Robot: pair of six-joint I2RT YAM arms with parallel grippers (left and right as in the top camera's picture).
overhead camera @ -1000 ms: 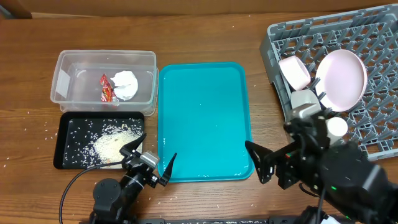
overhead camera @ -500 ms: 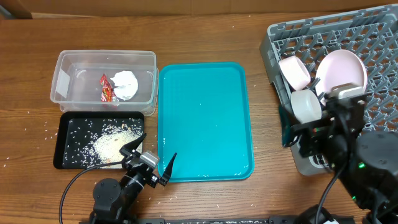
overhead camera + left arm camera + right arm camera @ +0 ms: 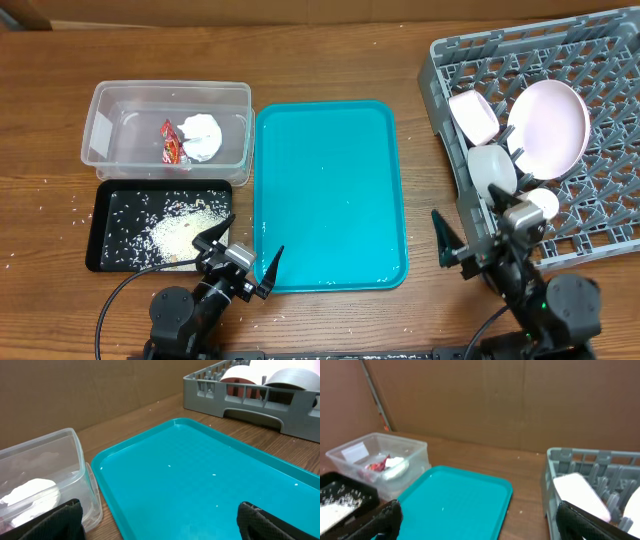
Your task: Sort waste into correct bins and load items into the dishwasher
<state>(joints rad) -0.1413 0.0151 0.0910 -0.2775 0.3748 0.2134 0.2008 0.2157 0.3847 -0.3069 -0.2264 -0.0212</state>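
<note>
The clear tub [image 3: 100,118] holds the red wrapper [image 3: 171,141] and the white paper wad [image 3: 202,136]. The black tray [image 3: 112,250] below it holds a pile of rice [image 3: 178,230]. The grey dish rack [image 3: 590,60] at the right holds a large pale pink plate [image 3: 549,126], two white bowls [image 3: 474,115] and a small cup [image 3: 541,205]. My left gripper [image 3: 243,260] is open and empty at the teal tray's front left corner. My right gripper [image 3: 478,240] is open and empty at the rack's front left corner. No chopsticks show.
The bare teal serving tray [image 3: 330,190] lies in the middle, with a few rice grains on it. Loose rice grains [image 3: 60,215] are scattered on the wooden table left of the black tray. A cardboard wall stands behind the table [image 3: 520,395].
My right arm has drawn back from over the teal tray's front right corner to the rack's front left corner near the table's front edge. The left arm has not moved.
</note>
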